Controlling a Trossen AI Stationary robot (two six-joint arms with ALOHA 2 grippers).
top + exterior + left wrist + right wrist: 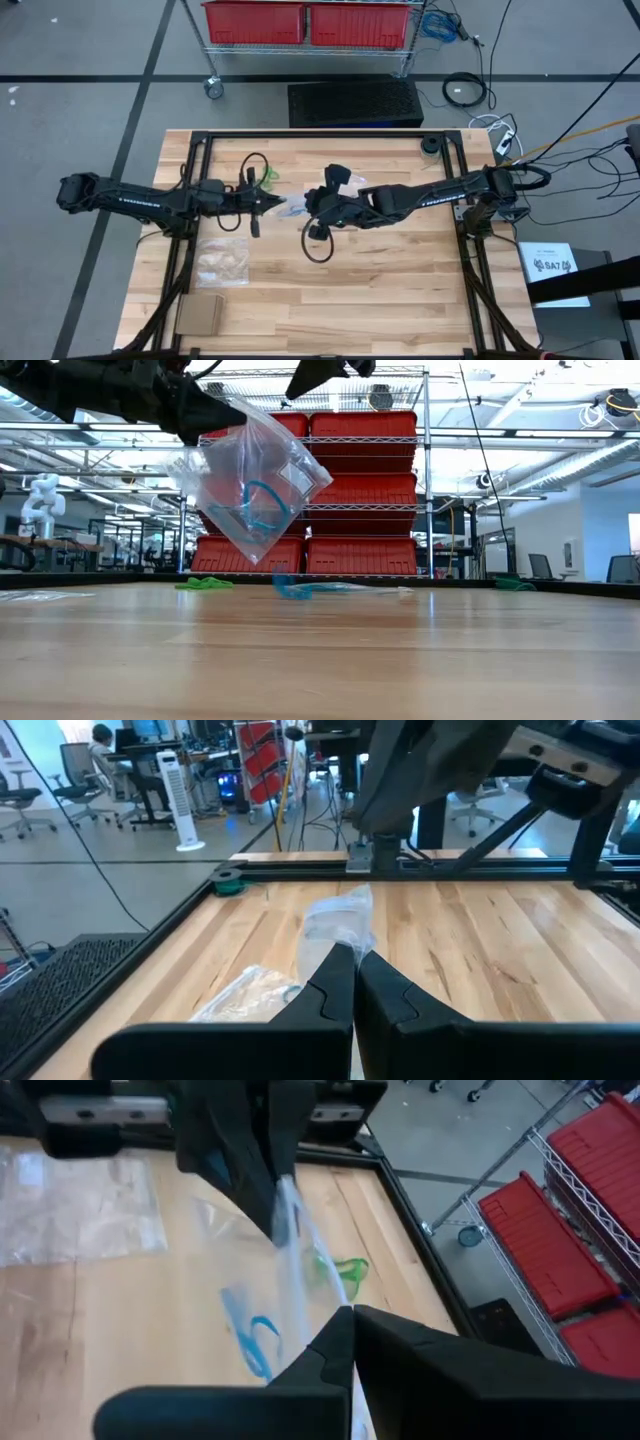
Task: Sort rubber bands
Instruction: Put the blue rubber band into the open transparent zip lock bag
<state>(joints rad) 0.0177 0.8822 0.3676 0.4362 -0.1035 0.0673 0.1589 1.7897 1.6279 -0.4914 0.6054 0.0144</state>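
Low view: we see the left tool pinching a clear plastic bag (255,485) above the wooden counter (320,650); blue rubber bands (262,505) inside, green rubber bands (203,584) on the counter. Left tool (268,204) and right tool (308,203) are each pressed together, only the left on the bag.

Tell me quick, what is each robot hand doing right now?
Left hand: closed, pinching the clear plastic bag with blue rubber bands inside.
Right hand: closed near the same bag, empty.
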